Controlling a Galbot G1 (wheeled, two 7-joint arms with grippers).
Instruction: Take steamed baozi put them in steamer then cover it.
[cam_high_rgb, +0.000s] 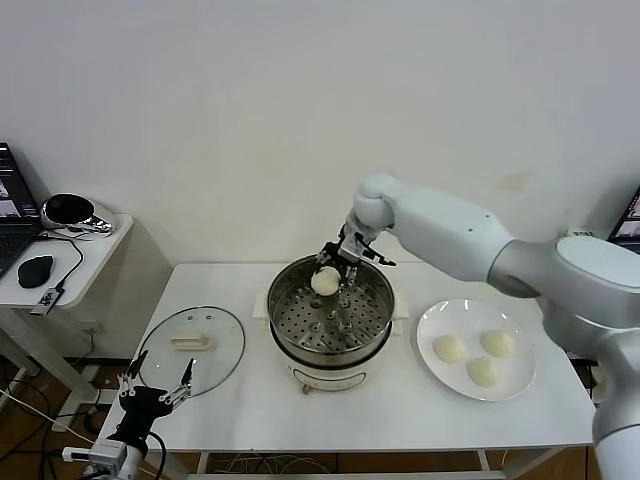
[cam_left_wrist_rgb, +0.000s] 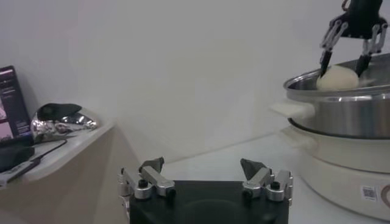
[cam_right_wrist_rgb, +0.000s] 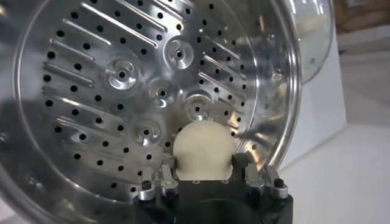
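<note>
Right end effector (cam_high_rgb: 330, 272): releasing one steamed baozi (cam_high_rgb: 325, 282), above the steamer (cam_high_rgb: 330, 320) tray's far side.
Left end effector (cam_high_rgb: 158, 383): spread, parked beside the cover (cam_high_rgb: 191, 350).

Cream-white baozi (cam_high_rgb: 325, 282), shiny silver steamer (cam_high_rgb: 375, 335) with dotted perforated tray (cam_right_wrist_rgb: 122, 97), white plate (cam_high_rgb: 520, 385).

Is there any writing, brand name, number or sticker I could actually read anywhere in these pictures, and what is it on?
No text can be read.
Steamer: a small square sticker, like a scan code, on its white base; too small to read.
Laptop screen on the side table: lit, but the content is too blurred to read.
Cover, plate, baozi: no markings seen.
</note>
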